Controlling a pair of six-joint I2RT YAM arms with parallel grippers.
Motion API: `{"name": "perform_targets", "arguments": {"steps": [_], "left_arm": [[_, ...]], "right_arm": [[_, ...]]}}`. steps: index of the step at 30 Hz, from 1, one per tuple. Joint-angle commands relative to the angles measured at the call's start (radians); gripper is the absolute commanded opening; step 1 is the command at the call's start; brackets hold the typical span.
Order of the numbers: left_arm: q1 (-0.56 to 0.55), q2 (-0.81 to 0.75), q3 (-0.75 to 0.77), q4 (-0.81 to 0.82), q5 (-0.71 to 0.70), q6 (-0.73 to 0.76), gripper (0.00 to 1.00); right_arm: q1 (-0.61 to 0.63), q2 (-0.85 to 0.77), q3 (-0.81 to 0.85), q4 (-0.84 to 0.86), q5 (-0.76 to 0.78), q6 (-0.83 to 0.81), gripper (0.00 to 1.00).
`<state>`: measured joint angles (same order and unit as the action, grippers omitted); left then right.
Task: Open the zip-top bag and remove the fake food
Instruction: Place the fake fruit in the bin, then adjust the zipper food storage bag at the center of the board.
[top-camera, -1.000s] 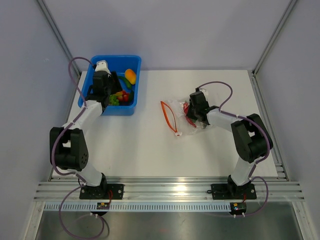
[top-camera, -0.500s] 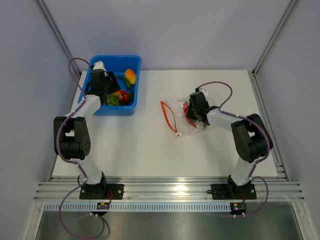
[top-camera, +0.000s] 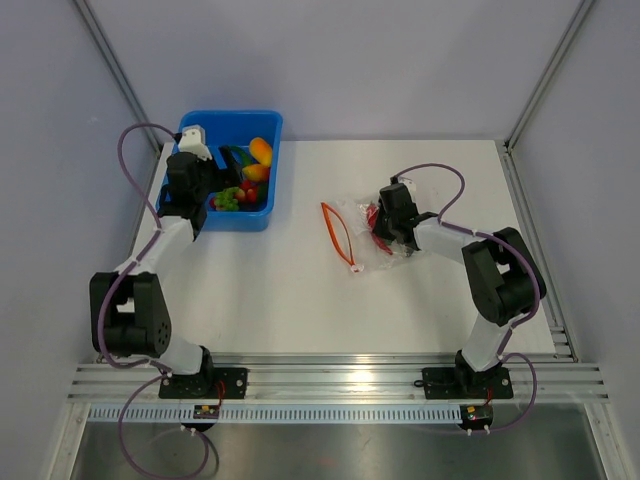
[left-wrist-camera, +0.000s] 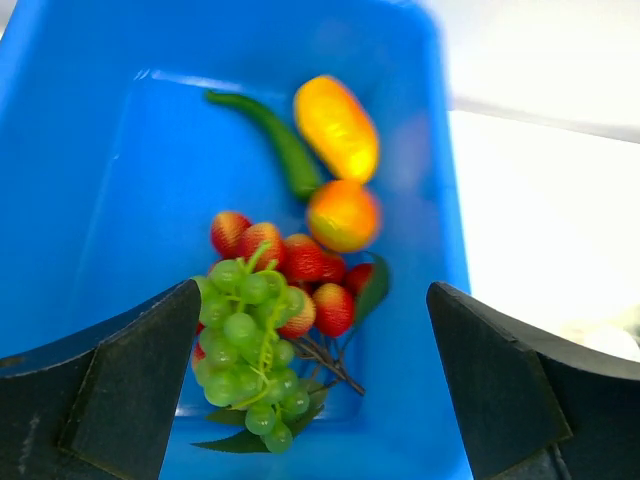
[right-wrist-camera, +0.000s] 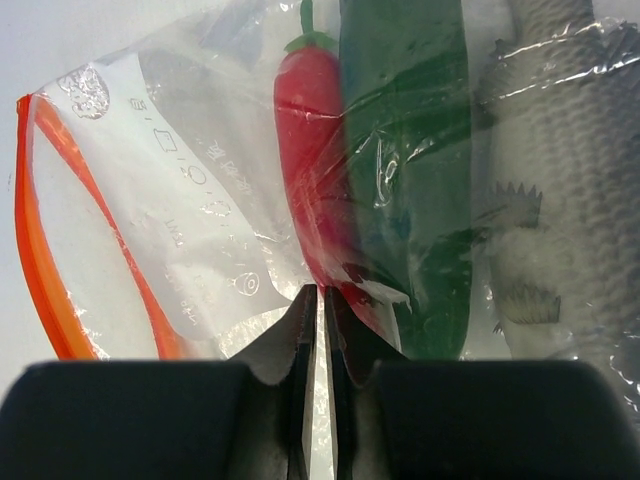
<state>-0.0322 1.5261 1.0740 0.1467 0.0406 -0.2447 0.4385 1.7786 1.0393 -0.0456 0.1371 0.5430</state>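
White table from above holds a blue tub far left and the zip-top bag right of the middle, then we see our left gripper hang wide open and empty over fake food in the tub, and our right gripper pinched tight on the bag.

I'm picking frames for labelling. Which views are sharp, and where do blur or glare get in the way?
Top external: sharp, evenly lit, only faint shadows on the table. Left wrist: soft throughout, grapes and tub blurred, the table at right washed out. Right wrist: crisp up close, but white glints on the crinkled bag break up the fish.
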Motion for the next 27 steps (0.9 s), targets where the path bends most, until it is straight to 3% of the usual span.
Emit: {"name": "perform_targets", "arguments": {"steps": [1,4,10,17,20,27], "left_arm": [[0.002,-0.128,-0.094,0.204,0.131,0.076,0.99],[-0.003,-0.201,-0.209,0.315,0.209,0.099,0.99],[-0.086,-0.287,-0.238,0.294,0.288,0.151,0.99],[-0.425,-0.259,-0.264,0.243,0.081,0.398,0.99],[-0.463,-0.193,-0.217,0.186,0.067,0.409,0.99],[-0.465,-0.044,-0.132,0.143,-0.004,0.377,0.99]], "right_arm": [[-0.003,-0.045,-0.005,0.035,-0.001,-0.011,0.14],[-0.003,-0.056,-0.016,0.042,-0.005,-0.015,0.18],[-0.003,-0.100,-0.064,0.101,-0.022,-0.017,0.23],[-0.003,-0.201,-0.165,0.182,-0.076,-0.034,0.54],[0.000,-0.222,-0.189,0.211,-0.122,-0.054,0.60],[0.049,-0.226,-0.203,0.291,-0.209,-0.115,0.63]]}}
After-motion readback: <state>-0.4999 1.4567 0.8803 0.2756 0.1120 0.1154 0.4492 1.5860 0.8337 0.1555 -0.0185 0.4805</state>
